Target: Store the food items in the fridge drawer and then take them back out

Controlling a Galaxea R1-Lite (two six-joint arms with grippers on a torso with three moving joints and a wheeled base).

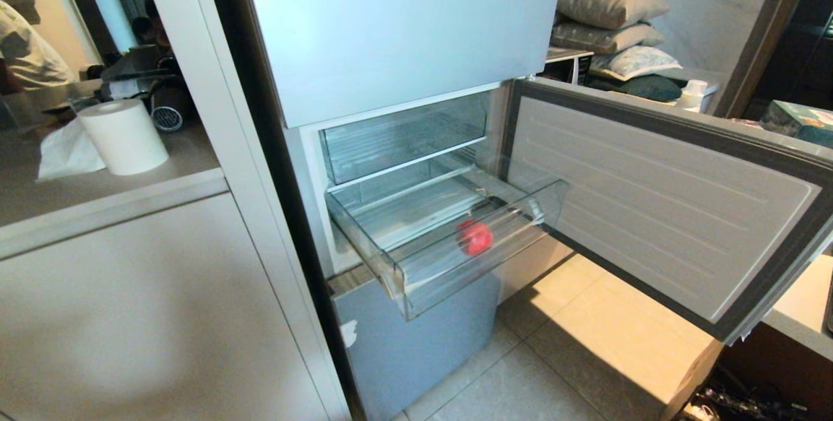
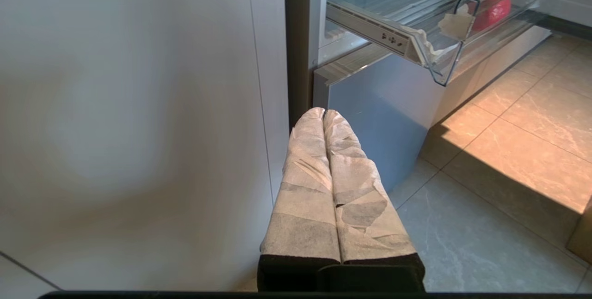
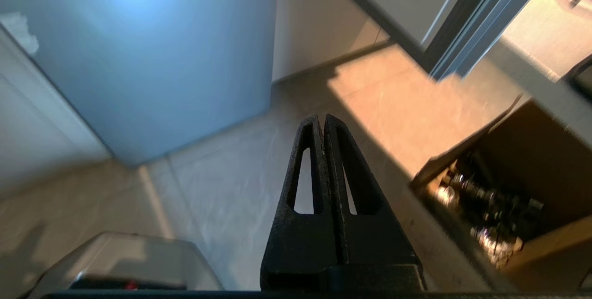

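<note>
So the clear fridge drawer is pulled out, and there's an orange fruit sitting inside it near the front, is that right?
Not quite. The fridge drawer is pulled out, but the fruit near its front is the red apple-like fruit, not an orange one. The head view shows it, and no orange fruit is visible.

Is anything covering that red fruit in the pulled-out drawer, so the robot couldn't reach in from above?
Nothing visible does. The red fruit lies near the front lip of the clear fridge drawer, which is pulled out with its top open. The shelf above sits farther back.
</note>
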